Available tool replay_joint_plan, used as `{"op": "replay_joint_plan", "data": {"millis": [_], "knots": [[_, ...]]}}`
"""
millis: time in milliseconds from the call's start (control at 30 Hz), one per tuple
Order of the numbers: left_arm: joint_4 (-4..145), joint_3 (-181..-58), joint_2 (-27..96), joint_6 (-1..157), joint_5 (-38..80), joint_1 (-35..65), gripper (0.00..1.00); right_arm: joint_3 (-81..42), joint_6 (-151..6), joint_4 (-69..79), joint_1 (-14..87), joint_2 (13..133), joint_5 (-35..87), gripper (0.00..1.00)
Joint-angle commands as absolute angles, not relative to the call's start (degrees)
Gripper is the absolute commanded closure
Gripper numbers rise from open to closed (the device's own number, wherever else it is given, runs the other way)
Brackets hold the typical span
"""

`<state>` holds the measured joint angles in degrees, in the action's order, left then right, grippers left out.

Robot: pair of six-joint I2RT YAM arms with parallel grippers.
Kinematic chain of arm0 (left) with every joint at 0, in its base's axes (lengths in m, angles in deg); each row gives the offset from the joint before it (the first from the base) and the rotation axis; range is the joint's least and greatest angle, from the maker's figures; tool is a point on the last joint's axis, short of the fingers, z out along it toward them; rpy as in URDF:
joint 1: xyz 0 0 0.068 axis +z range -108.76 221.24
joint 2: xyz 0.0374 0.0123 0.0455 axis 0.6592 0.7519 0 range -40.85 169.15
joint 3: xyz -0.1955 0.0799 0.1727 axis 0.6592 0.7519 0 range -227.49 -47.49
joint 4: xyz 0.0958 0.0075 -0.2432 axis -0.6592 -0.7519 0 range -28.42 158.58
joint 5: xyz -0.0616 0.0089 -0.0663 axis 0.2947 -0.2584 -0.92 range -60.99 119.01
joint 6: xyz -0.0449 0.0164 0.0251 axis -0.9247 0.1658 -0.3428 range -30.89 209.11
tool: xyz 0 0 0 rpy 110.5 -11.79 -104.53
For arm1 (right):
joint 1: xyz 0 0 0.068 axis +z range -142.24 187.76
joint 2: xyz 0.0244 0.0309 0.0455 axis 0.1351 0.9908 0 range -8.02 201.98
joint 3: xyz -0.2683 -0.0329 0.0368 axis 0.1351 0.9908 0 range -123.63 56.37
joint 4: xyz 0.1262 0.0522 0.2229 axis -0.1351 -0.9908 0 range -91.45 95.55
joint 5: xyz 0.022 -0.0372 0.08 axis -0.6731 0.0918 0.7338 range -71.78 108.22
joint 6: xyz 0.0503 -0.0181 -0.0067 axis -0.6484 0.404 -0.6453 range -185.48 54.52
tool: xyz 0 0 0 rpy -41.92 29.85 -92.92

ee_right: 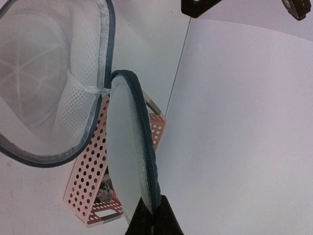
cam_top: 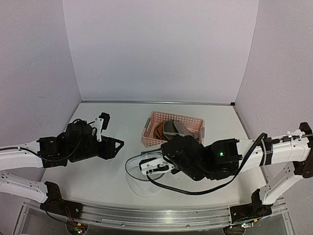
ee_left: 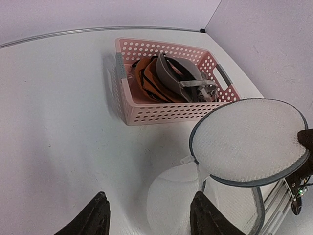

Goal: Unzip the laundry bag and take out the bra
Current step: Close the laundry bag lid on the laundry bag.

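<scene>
**Top view.** The laundry bag stands on the table near the front edge. Its lid is unzipped and raised, and the right gripper is at the lid's rim. The basket sits close by at 1 o'clock of the bag, with the bra lying inside it. The left gripper hovers at 9 o'clock of the bag, apart from it.

**Left wrist view.** The left gripper is released, its fingers spread wide with nothing between them. The lid is tilted up over the bag. The bra is bunched in the basket at 12 o'clock.

**Right wrist view.** The right gripper is clenched on the zip edge of the lid at 6 o'clock. The bag gapes open at 10 o'clock. The basket shows behind the lid.
</scene>
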<state>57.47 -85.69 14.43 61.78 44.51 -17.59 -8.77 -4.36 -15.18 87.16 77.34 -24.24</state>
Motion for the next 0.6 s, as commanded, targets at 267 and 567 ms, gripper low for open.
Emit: {"op": "replay_joint_plan", "data": {"millis": [267, 567], "knots": [[57.61, -81.23, 14.34, 55.38, 40.55, -17.73, 0.44, 7.45, 24.59, 40.55, 87.96, 78.37, -28.85, 1.0], [61.03, -78.34, 15.04, 52.75, 38.26, -17.73, 0.44, 9.73, 21.21, 47.56, 90.32, 81.83, -28.08, 1.0]]}}
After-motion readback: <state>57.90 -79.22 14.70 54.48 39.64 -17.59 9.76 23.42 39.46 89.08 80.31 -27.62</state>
